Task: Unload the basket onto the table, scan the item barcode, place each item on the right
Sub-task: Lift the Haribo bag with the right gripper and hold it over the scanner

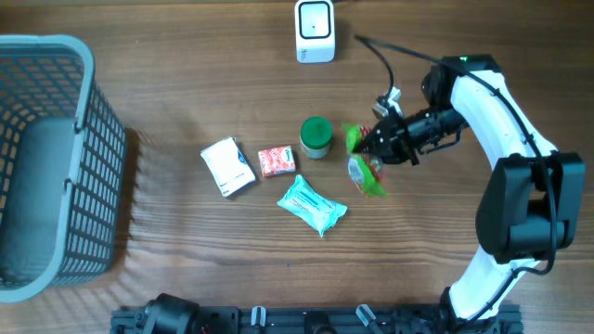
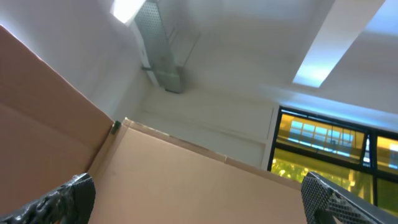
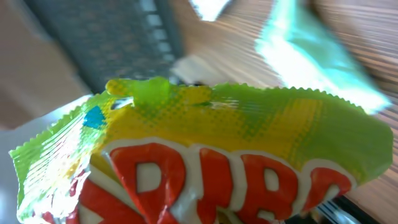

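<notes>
The item is a green and yellow candy bag [image 1: 368, 176] with big red letters. It fills the right wrist view [image 3: 205, 149] and hides that gripper's fingers. In the overhead view my right gripper [image 1: 369, 147] is shut on the bag's upper part, right of the green-lidded jar [image 1: 316, 136]. Whether the bag still touches the table I cannot tell. No barcode shows. A white scanner [image 1: 314, 31] stands at the table's far edge. My left gripper [image 2: 199, 208] points up at the ceiling, open and empty, with its fingers [image 2: 62, 200] at the frame's lower corners.
A white box [image 1: 227, 166], a small red packet [image 1: 277, 161] and a teal wipes pack [image 1: 311, 205] lie left of the bag. A grey basket [image 1: 88, 158] fills the left side. A black cable [image 1: 380, 51] runs near the scanner.
</notes>
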Controlling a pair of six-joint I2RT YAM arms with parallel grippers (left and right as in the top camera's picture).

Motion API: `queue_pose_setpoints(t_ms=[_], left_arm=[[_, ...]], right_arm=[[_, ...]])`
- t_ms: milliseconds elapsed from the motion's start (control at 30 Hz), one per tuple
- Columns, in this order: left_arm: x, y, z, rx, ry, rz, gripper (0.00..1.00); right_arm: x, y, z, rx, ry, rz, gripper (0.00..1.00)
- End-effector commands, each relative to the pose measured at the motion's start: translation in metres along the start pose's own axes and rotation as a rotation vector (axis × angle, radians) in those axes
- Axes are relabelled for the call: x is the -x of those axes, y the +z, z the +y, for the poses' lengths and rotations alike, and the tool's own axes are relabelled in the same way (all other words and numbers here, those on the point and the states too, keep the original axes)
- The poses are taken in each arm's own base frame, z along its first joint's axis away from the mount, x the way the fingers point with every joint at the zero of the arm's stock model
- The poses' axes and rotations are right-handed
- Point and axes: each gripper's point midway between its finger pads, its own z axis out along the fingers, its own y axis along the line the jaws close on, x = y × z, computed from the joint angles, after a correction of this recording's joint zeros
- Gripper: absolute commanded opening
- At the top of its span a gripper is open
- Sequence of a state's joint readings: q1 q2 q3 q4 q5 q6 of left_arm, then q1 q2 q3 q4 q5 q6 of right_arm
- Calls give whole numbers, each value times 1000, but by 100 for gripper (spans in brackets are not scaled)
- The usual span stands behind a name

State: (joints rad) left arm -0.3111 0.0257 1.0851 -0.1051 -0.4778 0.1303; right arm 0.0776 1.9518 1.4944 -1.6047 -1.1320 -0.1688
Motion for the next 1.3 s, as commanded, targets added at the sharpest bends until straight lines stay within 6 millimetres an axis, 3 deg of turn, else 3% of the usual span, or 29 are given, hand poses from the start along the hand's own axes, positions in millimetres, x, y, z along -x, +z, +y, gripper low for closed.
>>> queue_pose_setpoints(t_ms=[0, 233, 433, 533, 600, 633, 667, 700, 867, 1067, 1167, 1267], left_arm=[[-6, -1, -2, -8, 26, -4, 100], [-18, -2, -5, -7, 48, 10, 100], [-21, -4, -10, 3, 99, -2, 100], [-37, -6, 6, 98, 137, 64, 100], [-65, -8, 2, 66, 93, 174, 100], [-82, -11, -6, 18, 75, 240, 100], [-105, -16, -20, -77, 91, 325, 100], [-127, -22, -34, -170, 97, 395, 100], [-230, -45, -44, -274, 136, 628, 100], [-301, -74, -67, -456, 100, 746, 100], [-335, -88, -62, -458, 107, 809, 100], [-366, -100, -48, -413, 126, 855, 100]], right_arm=[[3, -3, 59, 295, -80, -44, 4], [-10, 12, 92, 413, -35, 18, 4], [-47, 1, 123, 414, -161, 1, 4], [-52, -2, 121, 321, -311, -44, 4], [-33, 1, 91, 73, -261, -116, 4], [-12, -6, 59, -145, -124, -229, 4], [8, -27, 19, -401, 41, -402, 4], [11, -41, 6, -509, 60, -477, 4], [7, -55, 35, -491, -122, -565, 4], [-7, -71, 72, -445, -268, -677, 4], [-11, -83, 85, -450, -322, -754, 4], [-12, -95, 84, -536, -304, -859, 5]])
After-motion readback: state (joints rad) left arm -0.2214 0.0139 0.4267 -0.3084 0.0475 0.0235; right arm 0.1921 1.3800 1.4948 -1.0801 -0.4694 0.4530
